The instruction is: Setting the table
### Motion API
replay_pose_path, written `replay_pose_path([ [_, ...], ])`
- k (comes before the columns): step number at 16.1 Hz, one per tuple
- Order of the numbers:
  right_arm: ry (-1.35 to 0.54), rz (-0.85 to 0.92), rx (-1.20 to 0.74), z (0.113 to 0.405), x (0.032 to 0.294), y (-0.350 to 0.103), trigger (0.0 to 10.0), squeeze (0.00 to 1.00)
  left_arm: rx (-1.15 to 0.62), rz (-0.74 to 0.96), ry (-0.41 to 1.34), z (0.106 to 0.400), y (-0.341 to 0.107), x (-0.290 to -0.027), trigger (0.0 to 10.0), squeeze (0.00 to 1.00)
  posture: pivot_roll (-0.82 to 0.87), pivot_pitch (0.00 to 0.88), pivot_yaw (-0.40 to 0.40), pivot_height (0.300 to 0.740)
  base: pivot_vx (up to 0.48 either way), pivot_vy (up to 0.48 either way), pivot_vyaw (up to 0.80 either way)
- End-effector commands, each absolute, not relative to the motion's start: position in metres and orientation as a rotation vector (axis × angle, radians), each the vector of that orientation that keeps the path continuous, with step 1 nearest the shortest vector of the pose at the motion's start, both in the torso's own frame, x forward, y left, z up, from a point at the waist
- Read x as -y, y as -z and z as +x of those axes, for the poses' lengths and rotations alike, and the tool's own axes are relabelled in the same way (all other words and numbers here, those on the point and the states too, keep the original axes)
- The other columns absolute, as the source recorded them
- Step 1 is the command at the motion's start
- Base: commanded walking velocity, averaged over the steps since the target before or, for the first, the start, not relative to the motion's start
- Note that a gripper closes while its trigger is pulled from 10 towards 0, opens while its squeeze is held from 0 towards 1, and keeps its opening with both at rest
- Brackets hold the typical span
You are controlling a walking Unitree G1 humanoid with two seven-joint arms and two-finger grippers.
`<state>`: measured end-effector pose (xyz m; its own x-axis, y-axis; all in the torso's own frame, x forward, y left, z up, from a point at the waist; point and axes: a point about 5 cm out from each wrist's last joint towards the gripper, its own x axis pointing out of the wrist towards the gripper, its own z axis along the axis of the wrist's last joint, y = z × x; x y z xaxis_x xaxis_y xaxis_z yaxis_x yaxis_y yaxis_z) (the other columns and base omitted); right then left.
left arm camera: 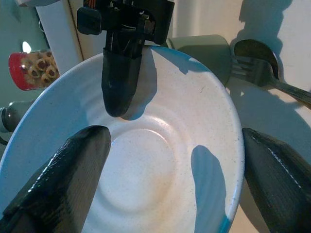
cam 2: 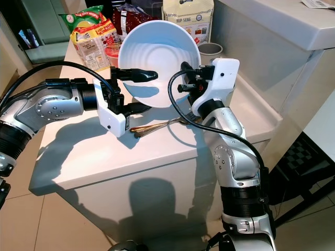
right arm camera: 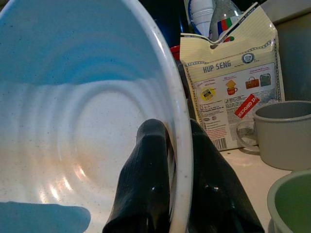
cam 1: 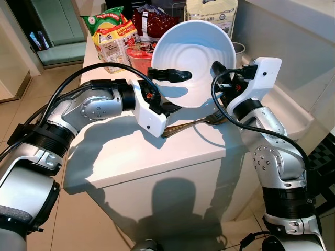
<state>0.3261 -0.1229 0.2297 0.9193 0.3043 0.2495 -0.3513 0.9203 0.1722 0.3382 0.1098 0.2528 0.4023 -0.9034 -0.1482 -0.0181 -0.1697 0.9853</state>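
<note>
A big white bowl hangs tilted above the white counter, its inside facing me. My right gripper is shut on the bowl's right rim; in the right wrist view its fingers pinch that rim from both sides. On the bowl's left side my left gripper stands open, one finger over the bowl's inside, the other below the rim. Its wrist view looks into the bowl between its spread fingers. A fork and spoon lie on the counter under the bowl.
Snack packets, a red cup and a Hup Seng cracker bag crowd the counter's far end. A grey mug and a green cup stand near the right gripper. A white ledge runs along the right.
</note>
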Motion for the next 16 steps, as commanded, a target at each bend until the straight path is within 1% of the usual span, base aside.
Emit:
replay_pose_path([
  [1,-0.290,0.180,0.132,0.328,0.131,-0.210,0.0,0.00,0.958,1.494,0.843,0.339,-0.291,-0.116,10.0,1.00,0.05,0.000,0.085,0.740,0.000,0.000,0.00],
  [5,-0.290,0.180,0.132,0.328,0.131,-0.210,0.0,0.00,0.958,1.494,0.843,0.339,-0.291,-0.116,10.0,1.00,0.05,0.000,0.085,0.740,0.000,0.000,0.00],
  [6,-0.273,0.162,0.151,0.330,0.134,-0.214,0.0,0.00,0.317,1.438,0.774,0.361,-0.240,-0.200,10.0,0.00,0.05,0.000,0.071,0.740,0.000,0.000,0.00],
  [7,-0.263,0.152,0.157,0.331,0.136,-0.215,0.0,0.00,0.052,1.361,0.739,0.359,-0.216,-0.239,10.0,0.00,0.05,0.000,0.071,0.740,0.000,0.000,0.00],
  [8,-0.253,0.143,0.160,0.332,0.138,-0.215,0.0,0.00,-0.203,1.275,0.717,0.348,-0.194,-0.277,10.0,0.00,0.06,0.000,0.071,0.740,0.000,0.000,0.00],
  [9,-0.250,0.137,0.154,0.331,0.139,-0.213,0.0,0.00,-0.327,1.248,0.765,0.337,-0.180,-0.292,10.0,0.00,0.06,0.000,0.071,0.740,0.000,0.000,0.00],
  [10,-0.247,0.133,0.149,0.331,0.140,-0.210,0.0,0.00,-0.352,1.213,0.775,0.333,-0.174,-0.295,10.0,0.00,0.06,0.000,0.069,0.740,0.000,0.000,0.00],
  [12,-0.238,0.123,0.126,0.331,0.143,-0.202,0.0,0.00,-0.352,1.032,0.792,0.325,-0.160,-0.292,10.0,0.00,0.07,0.000,0.066,0.740,0.000,0.000,0.00],
  [13,-0.233,0.117,0.109,0.331,0.144,-0.196,0.0,0.00,-0.293,0.867,0.755,0.324,-0.152,-0.283,10.0,0.00,0.07,0.000,0.060,0.740,0.000,0.000,0.00],
  [14,-0.234,0.114,0.107,0.331,0.144,-0.195,0.0,0.00,-0.194,0.751,0.696,0.327,-0.155,-0.273,10.0,0.00,0.07,0.000,0.051,0.740,0.000,0.000,0.00],
  [16,-0.241,0.102,0.112,0.332,0.143,-0.197,0.0,0.00,-0.100,0.664,0.640,0.333,-0.160,-0.261,10.0,0.00,0.07,0.000,0.046,0.740,0.000,0.000,0.00],
])
